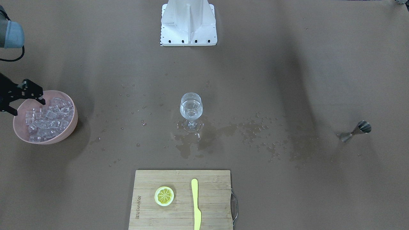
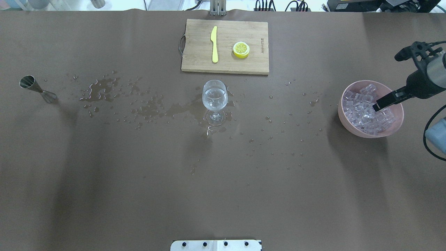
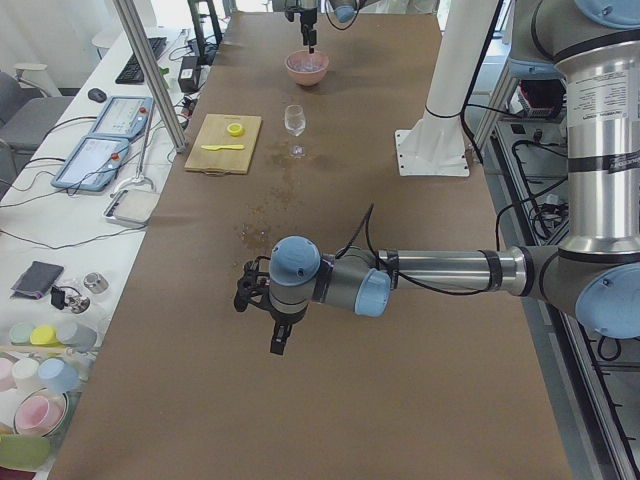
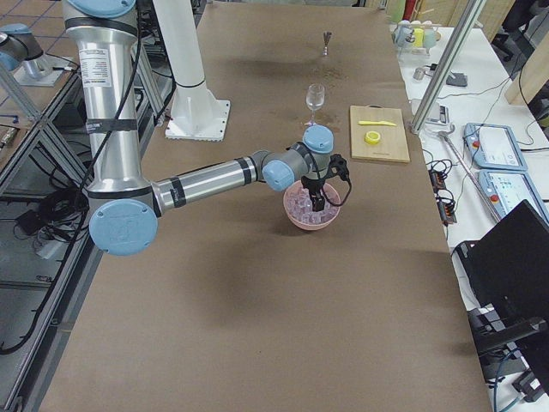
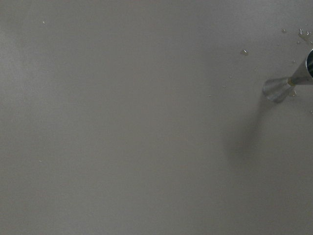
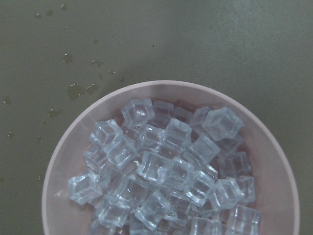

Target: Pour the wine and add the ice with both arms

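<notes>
The wine glass [image 1: 191, 110] stands at the table's centre with a little clear liquid in its bowl; it also shows in the overhead view [image 2: 215, 101]. Several small clear ice cubes [image 6: 161, 166] fill a pink bowl [image 1: 73, 126]. My right gripper [image 1: 28, 107] is open just above the bowl, with one finger [image 2: 382, 101] over the cubes, and it holds nothing. My left gripper [image 3: 277, 340] hangs over bare table far from the glass, and I cannot tell whether it is open. A steel jigger [image 1: 356, 131] stands beyond it, and shows at the edge of the left wrist view [image 5: 288, 83].
A wooden cutting board [image 2: 195, 42] at the far side holds a lemon slice [image 2: 241, 49] and a yellow knife [image 2: 214, 43]. Spilled droplets [image 2: 101, 87] run from the jigger to the glass. The white base block [image 1: 188, 24] stands on the robot's side.
</notes>
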Tool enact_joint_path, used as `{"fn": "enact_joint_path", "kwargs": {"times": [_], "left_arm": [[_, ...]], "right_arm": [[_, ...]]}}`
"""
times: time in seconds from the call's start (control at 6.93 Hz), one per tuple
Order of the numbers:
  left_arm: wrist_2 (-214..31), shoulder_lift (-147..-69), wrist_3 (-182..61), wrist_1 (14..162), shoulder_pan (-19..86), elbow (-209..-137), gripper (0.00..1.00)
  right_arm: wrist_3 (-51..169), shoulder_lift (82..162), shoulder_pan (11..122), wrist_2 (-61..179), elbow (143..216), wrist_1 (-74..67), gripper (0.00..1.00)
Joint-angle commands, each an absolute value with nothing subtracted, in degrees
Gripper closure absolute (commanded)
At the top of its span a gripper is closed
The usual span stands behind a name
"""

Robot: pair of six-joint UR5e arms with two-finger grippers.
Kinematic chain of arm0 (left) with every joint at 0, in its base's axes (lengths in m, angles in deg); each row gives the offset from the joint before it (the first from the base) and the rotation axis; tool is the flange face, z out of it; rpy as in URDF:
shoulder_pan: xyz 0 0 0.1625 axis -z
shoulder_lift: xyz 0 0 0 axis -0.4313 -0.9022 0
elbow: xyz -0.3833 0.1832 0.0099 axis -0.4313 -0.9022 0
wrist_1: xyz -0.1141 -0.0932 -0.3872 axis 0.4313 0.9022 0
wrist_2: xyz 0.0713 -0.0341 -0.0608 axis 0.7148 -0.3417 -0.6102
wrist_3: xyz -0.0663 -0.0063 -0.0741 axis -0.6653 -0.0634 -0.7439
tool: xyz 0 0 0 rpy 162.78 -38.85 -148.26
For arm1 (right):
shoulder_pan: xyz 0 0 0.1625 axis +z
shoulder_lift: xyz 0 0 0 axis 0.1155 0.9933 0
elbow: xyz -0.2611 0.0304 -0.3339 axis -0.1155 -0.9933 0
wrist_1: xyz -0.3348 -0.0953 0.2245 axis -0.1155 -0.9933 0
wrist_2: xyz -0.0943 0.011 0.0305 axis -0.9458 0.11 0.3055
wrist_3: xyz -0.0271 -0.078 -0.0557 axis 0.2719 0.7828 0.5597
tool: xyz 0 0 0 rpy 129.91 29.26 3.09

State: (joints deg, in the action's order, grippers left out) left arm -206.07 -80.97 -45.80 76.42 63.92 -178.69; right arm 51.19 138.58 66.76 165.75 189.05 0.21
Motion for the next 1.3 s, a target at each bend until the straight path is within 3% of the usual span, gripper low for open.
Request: {"fn": "enact_joint_path", "kwargs": {"times": [0.0, 0.14, 0.29, 0.43, 0.58, 1.15], "left_arm": [[-205.75, -81.28, -45.83, 76.36, 63.92, -178.21, 0.01], [-205.83, -81.19, -45.91, 76.36, 63.92, -178.55, 0.01], [-205.75, -81.28, -46.0, 76.36, 63.92, -178.38, 0.01], [-205.75, -81.19, -46.0, 76.45, 63.92, -178.47, 0.01], [-205.75, -81.1, -46.0, 76.45, 63.92, -178.64, 0.01], [-205.75, -80.75, -46.0, 76.54, 63.92, -178.64, 0.01]], "right_arm": [[45.17, 139.07, 62.63, 161.95, 186.23, 5.26, 0.04], [45.25, 138.72, 62.36, 161.95, 184.73, 5.37, 0.16], [45.25, 138.72, 62.36, 162.04, 184.36, 5.28, 0.42], [45.34, 138.72, 62.36, 162.3, 184.27, 5.28, 0.92], [45.78, 138.11, 62.27, 163.0, 184.18, 5.28, 1.0], [46.04, 135.2, 63.23, 167.93, 184.36, 3.79, 1.0]]}}
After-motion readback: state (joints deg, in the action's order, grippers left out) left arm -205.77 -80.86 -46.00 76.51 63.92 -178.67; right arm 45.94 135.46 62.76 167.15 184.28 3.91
